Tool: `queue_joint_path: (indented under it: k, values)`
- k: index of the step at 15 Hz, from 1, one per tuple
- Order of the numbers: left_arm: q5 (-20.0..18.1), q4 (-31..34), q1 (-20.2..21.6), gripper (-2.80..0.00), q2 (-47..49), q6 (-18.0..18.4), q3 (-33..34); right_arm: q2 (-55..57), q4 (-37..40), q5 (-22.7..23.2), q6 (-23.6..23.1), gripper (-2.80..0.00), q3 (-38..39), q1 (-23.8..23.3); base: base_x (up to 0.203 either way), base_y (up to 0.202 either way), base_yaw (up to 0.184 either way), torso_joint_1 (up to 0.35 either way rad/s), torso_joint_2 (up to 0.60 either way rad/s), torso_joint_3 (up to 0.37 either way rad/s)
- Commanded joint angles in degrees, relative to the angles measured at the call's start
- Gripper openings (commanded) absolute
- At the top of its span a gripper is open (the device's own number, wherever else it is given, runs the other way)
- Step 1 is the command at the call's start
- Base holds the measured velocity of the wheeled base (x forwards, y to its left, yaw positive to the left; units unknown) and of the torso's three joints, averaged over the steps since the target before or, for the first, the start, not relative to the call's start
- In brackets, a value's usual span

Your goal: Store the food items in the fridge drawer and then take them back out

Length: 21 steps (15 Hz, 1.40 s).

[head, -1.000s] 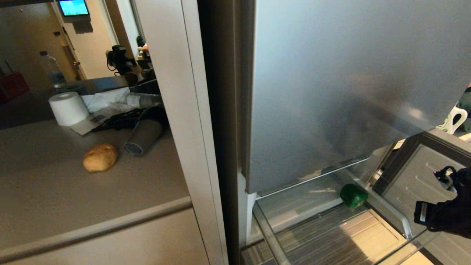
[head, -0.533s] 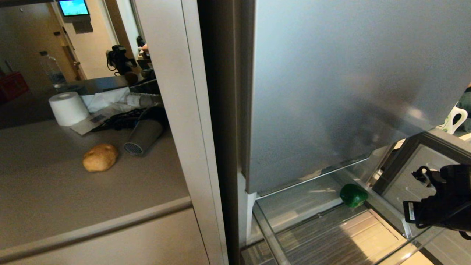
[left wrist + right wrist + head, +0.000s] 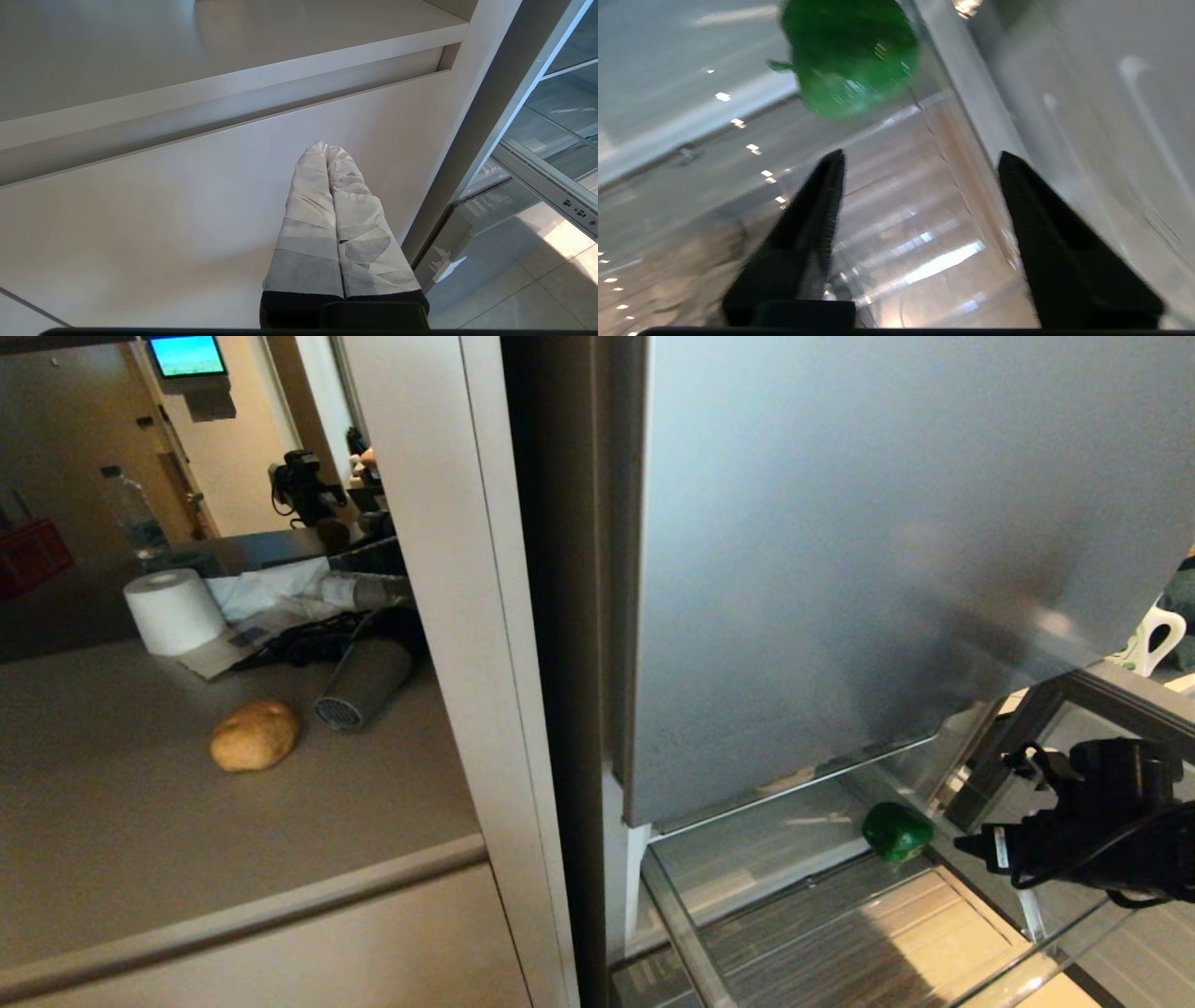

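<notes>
The green bell pepper (image 3: 896, 832) (image 3: 850, 56) lies at the back right of the pulled-out see-through fridge drawer (image 3: 679, 926), close to its right wall. My right gripper (image 3: 990, 845) (image 3: 920, 156) hovers just right of the pepper over the drawer's right side. Its black fingers (image 3: 817, 205) are open and empty, pointing toward the pepper, which lies a little ahead of the tips. The tan potato-like lump (image 3: 254, 735) rests on the counter to the left. My left gripper (image 3: 325, 147) is parked, shut and empty, in front of a beige cabinet front.
The silver-blue fridge door panel (image 3: 887, 569) hangs above the drawer. On the counter (image 3: 112, 821) sit a white paper roll (image 3: 173, 609), a grey cylinder (image 3: 364, 683), dark cables and a water bottle (image 3: 135, 518). A pale upright post (image 3: 467, 644) separates the counter from the fridge.
My right arm has moved left and slightly up in the head view, closing in on the pepper. The pepper and the potato-like lump have stayed where they were.
</notes>
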Motion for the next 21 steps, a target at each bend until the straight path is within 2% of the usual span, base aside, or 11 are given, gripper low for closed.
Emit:
queue_joint_path:
  k: [1, 6, 21]
  values:
    - [0.1, 0.0, 0.0, -2.80, 0.1, 0.0, 0.0, 2.0, -0.2, 1.4, -0.1, 0.00, -1.4, 0.5, 0.000, 0.000, 0.000, 0.000, 0.00, 0.000]
    - [0.0, 0.0, 0.0, -2.80, 0.1, 0.0, 0.0, 5.2, -0.2, 4.5, -0.3, 0.00, -4.6, 2.0, 0.000, 0.000, 0.000, 0.000, 0.00, 0.000]
    - [0.1, 0.0, 0.0, -2.80, 0.1, 0.0, 0.0, 12.7, -0.1, 6.4, -0.2, 0.00, -11.5, 2.9, 0.000, 0.000, 0.000, 0.000, 0.00, 0.000]
